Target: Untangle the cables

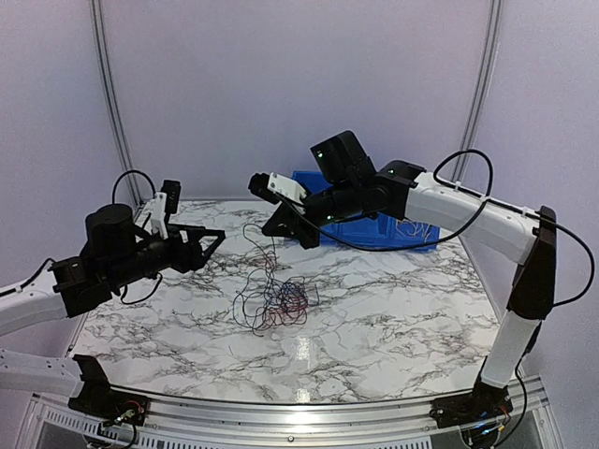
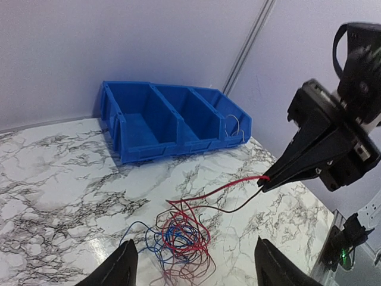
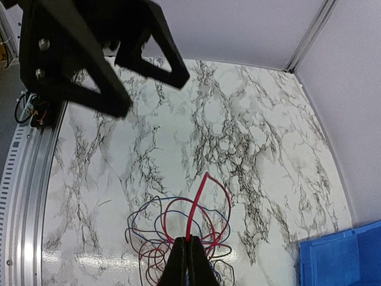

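The cables (image 1: pixel 277 299) lie in a loose tangle of red, blue and dark loops at mid-table, also seen in the left wrist view as the cables (image 2: pixel 181 238). My right gripper (image 1: pixel 267 231) hangs above the heap, shut on a red cable (image 3: pixel 199 202) that rises slack from it to the fingertips; a dark strand (image 2: pixel 238 205) ends at the same tip. My left gripper (image 1: pixel 211 238) hovers left of the tangle, above the table. Its fingers (image 2: pixel 119 268) stand wide open and hold nothing, with the heap in view between them.
A blue bin (image 1: pixel 393 229) with three compartments stands at the back right of the marble table (image 1: pixel 393 309). A thin pale wire (image 2: pixel 235 128) hangs over the bin's right end. A metal rail (image 1: pixel 281 412) runs along the near edge.
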Robot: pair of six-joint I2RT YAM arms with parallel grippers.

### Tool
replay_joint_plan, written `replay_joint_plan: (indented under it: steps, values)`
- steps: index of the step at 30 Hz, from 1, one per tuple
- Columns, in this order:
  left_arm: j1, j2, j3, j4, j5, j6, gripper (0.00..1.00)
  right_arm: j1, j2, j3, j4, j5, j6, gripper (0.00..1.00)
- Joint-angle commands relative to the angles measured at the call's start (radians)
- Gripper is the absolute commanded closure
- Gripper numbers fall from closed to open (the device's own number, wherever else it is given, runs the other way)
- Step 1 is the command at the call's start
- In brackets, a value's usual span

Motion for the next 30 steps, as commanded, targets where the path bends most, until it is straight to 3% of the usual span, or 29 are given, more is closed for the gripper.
replay_joint_plan:
  steps: [1,6,13,19,24,30]
  values:
    - [-0.031,0.117,0.031,0.124,0.056,0.015,0.3,-0.007,-0.027,0.034,0.057,-0.039,0.062,1.0]
    - [-0.034,0.238,0.037,0.256,0.026,0.018,0.3,-0.007,-0.023,0.039,0.062,-0.134,0.115,1.0]
    - [-0.033,0.464,0.146,0.357,-0.168,0.005,0.29,-0.005,-0.026,0.079,0.041,-0.278,0.134,1.0]
    - [-0.014,0.666,0.194,0.381,-0.279,-0.002,0.31,-0.011,-0.097,0.279,-0.057,-0.334,0.09,1.0]
    - [0.063,0.661,0.066,0.381,-0.351,-0.081,0.33,-0.036,-0.146,0.47,-0.163,-0.332,0.049,1.0]
    - [0.145,0.537,-0.086,0.38,-0.379,-0.1,0.33,-0.092,-0.176,0.5,-0.196,-0.335,0.033,1.0]
